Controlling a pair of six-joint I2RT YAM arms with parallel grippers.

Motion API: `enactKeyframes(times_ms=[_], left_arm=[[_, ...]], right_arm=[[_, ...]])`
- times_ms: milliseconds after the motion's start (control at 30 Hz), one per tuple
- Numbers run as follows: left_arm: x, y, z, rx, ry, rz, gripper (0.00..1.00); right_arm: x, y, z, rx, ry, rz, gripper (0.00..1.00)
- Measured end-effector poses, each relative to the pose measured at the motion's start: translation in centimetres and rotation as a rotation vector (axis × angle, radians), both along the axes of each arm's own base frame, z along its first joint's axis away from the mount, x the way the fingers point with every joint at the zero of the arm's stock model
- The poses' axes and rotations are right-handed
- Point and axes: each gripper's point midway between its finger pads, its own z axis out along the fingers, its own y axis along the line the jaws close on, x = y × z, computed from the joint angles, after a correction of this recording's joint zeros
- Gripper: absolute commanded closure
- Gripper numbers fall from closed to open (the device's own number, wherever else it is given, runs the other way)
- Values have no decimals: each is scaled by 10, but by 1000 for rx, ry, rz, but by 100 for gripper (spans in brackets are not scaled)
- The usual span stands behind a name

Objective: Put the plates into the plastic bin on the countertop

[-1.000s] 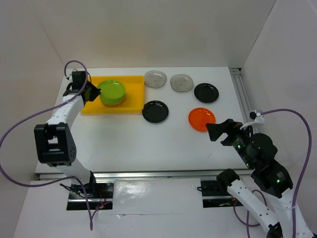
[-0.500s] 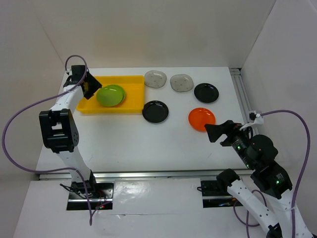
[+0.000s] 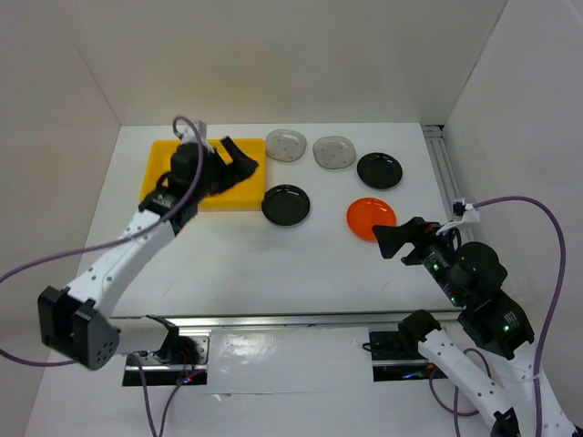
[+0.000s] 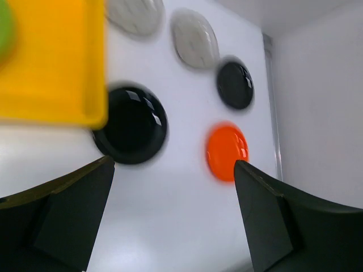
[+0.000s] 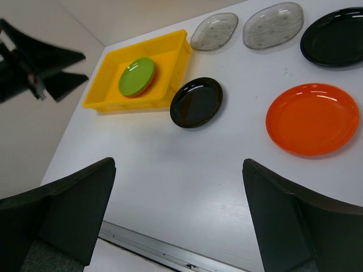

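Over the shallow yellow plastic bin (image 3: pixel 158 162) at the back left corner of the flat white bench (image 3: pixel 273 264), the left tool (image 3: pixel 239 157) hangs wide open and empty; the right tool (image 5: pixel 178 218) is open and empty too.

top view: left arm (image 3: pixel 137 241) covering yellow bin's (image 3: pixel 158 157) middle | left wrist: blurring, green plate (image 4: pixel 4 28) running off upper-left edge

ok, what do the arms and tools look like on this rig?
Both match: the left arm and right arm have white links with boxy black joint housings. The left tool and right tool are matte black, each with two wedge-shaped fingers. A purple cable loops along each arm. Small green lights show on the right arm's housings.
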Motion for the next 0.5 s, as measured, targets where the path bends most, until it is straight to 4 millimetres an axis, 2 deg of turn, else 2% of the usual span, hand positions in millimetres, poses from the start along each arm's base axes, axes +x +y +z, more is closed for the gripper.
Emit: enactKeyframes(times_ms=[67,133,267,367,433,500], left_arm=[[-42,-42,-9,-50,-12,-103,0],[-71,-68,-39,-68,31,-166,0],[-106,-99,-131,-21,202,-217,0],[-116,-122,-177,17,280,-263,0],[-114,-147,-192,8,288,-306,0],[-112,-172,-198,-12,285,-350,0]], right_arm=[[4,1,-4,-15,16,-3,0],[8,2,-9,-33,37,-9,0],[10,1,-10,-42,38,-17,0],[4,-3,-3,-24,5,-17,0],[2,-3,-2,-20,-1,-17,0],[2,-3,-2,-20,-2,-17,0]])
